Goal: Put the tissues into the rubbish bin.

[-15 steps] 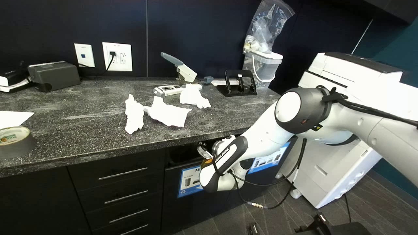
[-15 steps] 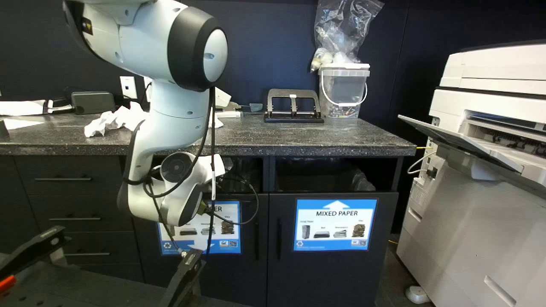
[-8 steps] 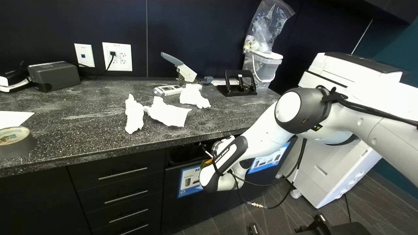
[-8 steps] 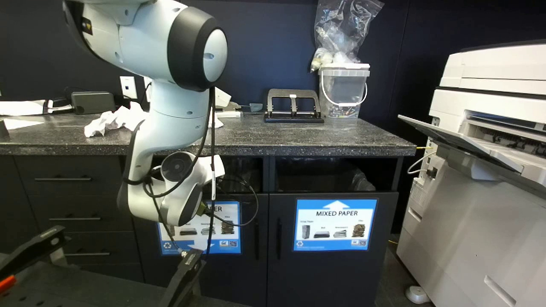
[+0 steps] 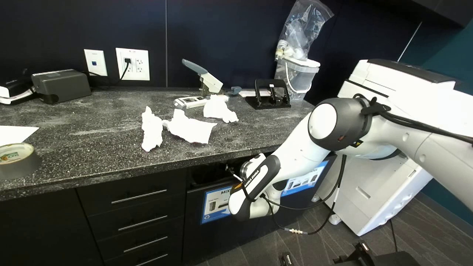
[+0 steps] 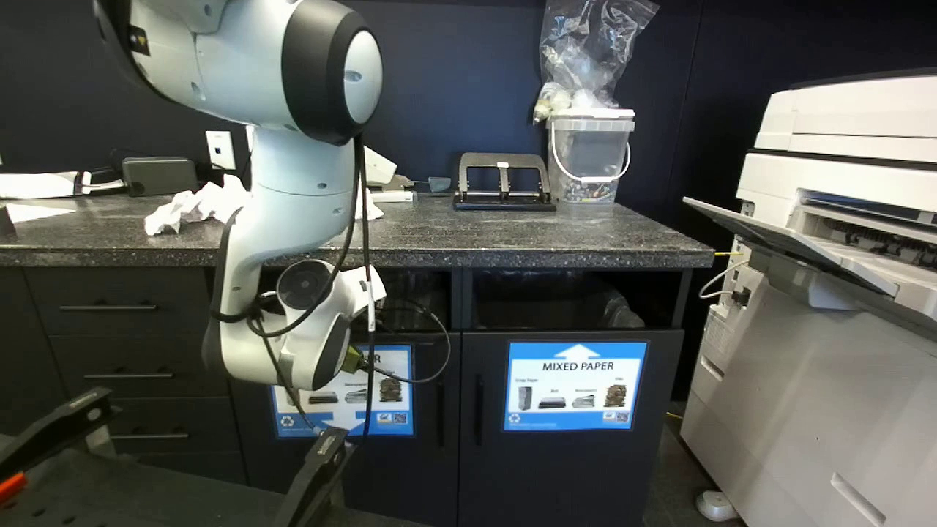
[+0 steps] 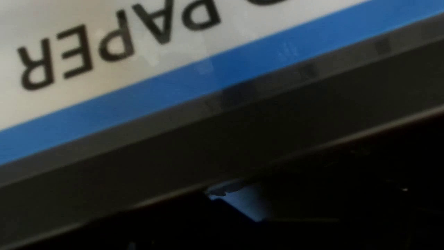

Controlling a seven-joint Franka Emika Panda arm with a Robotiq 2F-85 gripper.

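Three crumpled white tissues lie on the dark counter: a tall one (image 5: 152, 129), a broad one (image 5: 190, 128) beside it and another (image 5: 220, 109) farther back by the stapler. In an exterior view the arm partly covers the tissues (image 6: 201, 205). Below the counter, the rubbish bin (image 6: 432, 468) has a slot above its "MIXED PAPER" front. My gripper (image 5: 232, 173) is at that slot, mostly hidden by the wrist; its jaws do not show clearly. The wrist view shows the upside-down sign (image 7: 156, 31) and the dark slot, with a pale bluish patch (image 7: 246, 203) that I cannot identify.
The counter edge (image 5: 147, 170) runs just above the slot. A second bin opening (image 6: 542, 300) with a clear liner is to its right. On the counter stand a stapler (image 5: 210, 83), a hole punch (image 5: 271, 94), a clear bucket (image 6: 589, 154) and a tape roll (image 5: 16, 160).
The arm has shifted slightly, its elbow moving a little leftward in both exterior views. The pale part glimpsed at the gripper's end looks thinner than a second ago. The tissues on the counter have not moved.
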